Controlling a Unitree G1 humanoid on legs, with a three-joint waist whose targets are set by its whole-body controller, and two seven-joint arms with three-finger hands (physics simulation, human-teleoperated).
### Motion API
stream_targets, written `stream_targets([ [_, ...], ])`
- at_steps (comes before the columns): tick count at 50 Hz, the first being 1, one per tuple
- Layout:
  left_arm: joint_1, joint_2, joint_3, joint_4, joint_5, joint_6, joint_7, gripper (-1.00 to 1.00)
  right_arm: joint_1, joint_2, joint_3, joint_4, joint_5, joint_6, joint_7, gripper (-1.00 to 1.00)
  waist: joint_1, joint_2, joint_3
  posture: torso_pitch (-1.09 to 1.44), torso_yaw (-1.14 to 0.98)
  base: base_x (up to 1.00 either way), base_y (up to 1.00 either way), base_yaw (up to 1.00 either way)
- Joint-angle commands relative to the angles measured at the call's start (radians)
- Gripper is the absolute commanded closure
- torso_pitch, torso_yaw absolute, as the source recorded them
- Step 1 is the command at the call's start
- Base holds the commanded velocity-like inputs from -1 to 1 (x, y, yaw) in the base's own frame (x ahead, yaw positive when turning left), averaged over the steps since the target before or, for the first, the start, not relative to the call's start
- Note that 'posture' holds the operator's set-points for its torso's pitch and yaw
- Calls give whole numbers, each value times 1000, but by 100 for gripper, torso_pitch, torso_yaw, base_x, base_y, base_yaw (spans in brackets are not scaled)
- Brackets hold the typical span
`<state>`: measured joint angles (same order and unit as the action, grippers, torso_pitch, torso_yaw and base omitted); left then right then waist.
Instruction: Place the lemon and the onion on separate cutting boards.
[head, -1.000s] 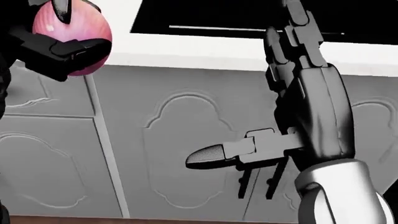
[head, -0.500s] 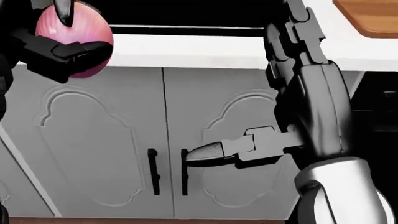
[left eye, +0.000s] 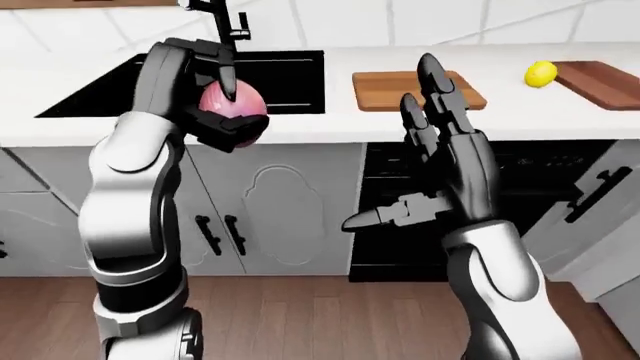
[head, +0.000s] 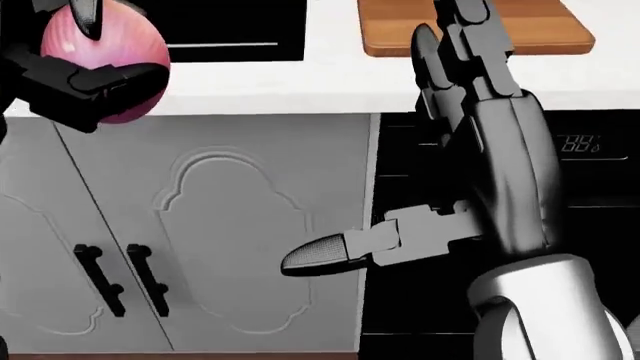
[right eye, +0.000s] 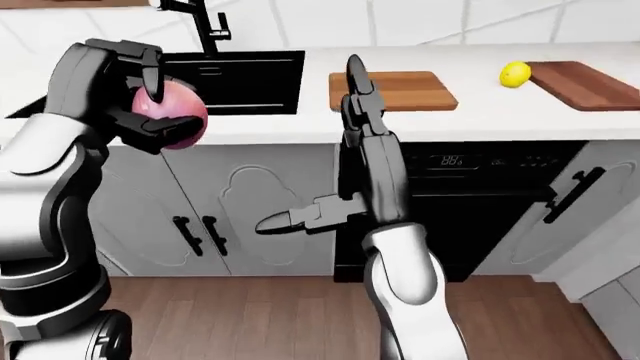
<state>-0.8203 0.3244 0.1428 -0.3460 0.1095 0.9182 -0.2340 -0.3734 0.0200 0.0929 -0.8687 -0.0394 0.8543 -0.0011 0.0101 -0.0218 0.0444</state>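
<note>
Left hand (left eye: 215, 97) raised at upper left of left-eye view, fingers clamped round pink onion (left eye: 232, 107), held in air just off white counter (left eye: 330, 124) edge, near black sink (left eye: 250, 79). Right hand (left eye: 440, 142) upright, fingers held together, thumb jutting left, holding nothing. Lemon (left eye: 540, 73) lies on counter between near cutting board (left eye: 395, 90) and far cutting board (left eye: 605, 79), just off far board's left edge. Both boards bare. Black oven (left eye: 545, 202) below counter at right; grey cabinet doors (left eye: 270, 210) at left.
</note>
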Motion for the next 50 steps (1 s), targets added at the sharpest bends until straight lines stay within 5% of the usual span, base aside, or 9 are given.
stream_targets([
  [1,-34,10,10,-25,7,-43,10,100,-21,1,-1,-19,-2,-31,3,-100,-7,-5,-12,0,0,0,0,0],
  [7,-34,13,11,-28,5,-40,11,100,-22,5,-7,-15,1,-31,7,-100,-8,-23,-18,0,0,0,-9,0],
  [14,-32,11,11,-34,5,-38,11,100,-12,4,-8,-11,5,-47,10,-100,-3,91,-31,0,0,0,-66,0],
  [19,-26,9,11,-36,5,-41,12,100,-14,6,3,-19,-2,-36,4,-100,6,81,-45,0,0,0,-74,0],
  [22,-24,9,12,-40,5,-38,12,100,-16,6,3,-21,-5,-33,6,-100,14,24,-14,0,0,0,-74,0],
  [24,-22,9,12,-45,4,-35,11,100,-15,6,5,-21,-7,-34,7,-100,11,-64,-48,0,0,0,-73,0],
  [29,-23,8,10,-36,5,-43,13,100,-17,6,-2,-17,-6,-40,11,-100,1,5,-30,0,0,0,-53,0],
  [41,-23,10,13,-51,5,-32,8,100,-32,6,3,-32,-11,-17,7,-100,13,32,-26,0,0,0,-27,0],
  [50,-34,21,21,-46,-2,-30,10,100,-46,10,7,-47,-21,-8,11,-100,-7,-5,-4,0,0,0,0,0],
])
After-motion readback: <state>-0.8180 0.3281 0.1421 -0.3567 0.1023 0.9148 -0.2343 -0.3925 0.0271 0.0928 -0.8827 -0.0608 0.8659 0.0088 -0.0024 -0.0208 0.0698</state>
